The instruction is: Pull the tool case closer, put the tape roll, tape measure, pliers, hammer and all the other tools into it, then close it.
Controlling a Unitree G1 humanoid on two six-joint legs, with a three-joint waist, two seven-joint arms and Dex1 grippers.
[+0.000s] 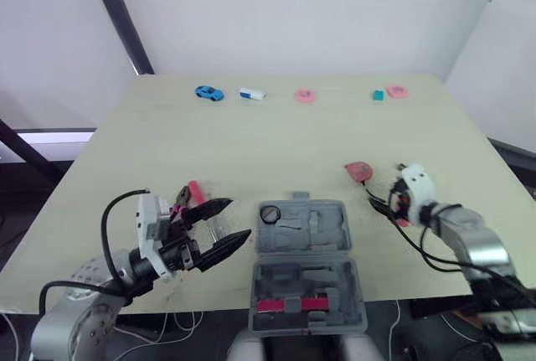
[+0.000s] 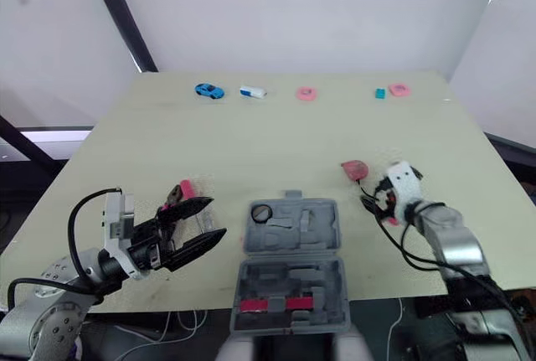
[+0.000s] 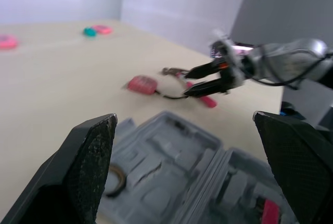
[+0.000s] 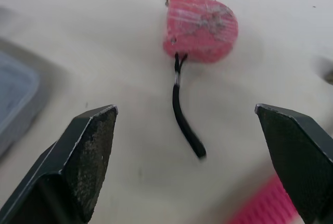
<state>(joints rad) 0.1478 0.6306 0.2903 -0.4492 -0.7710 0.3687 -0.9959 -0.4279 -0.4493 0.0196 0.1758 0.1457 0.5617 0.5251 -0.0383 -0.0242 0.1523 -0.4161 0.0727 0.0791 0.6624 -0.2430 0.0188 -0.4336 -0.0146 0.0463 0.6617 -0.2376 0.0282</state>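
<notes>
The right gripper [image 4: 184, 110] hangs just above the table with its two black fingers spread wide and nothing between them. Just ahead of its fingertips lies the pink tape measure [image 4: 202, 28], its short black strap [image 4: 183, 115] trailing back toward the fingers. A pink-handled tool [image 3: 207, 101] lies on the table by that gripper; I cannot tell which tool it is.

The left gripper [image 1: 239, 219] is also spread open and empty, held beside the left side of the grey tool case [image 1: 301, 269]. The case lies open at the near edge of the table, between the two arms. The black tape roll [image 1: 269, 214] sits in the far left corner of the case. The pink-handled pliers [image 1: 188, 193] lie on the table just behind the left gripper.
</notes>
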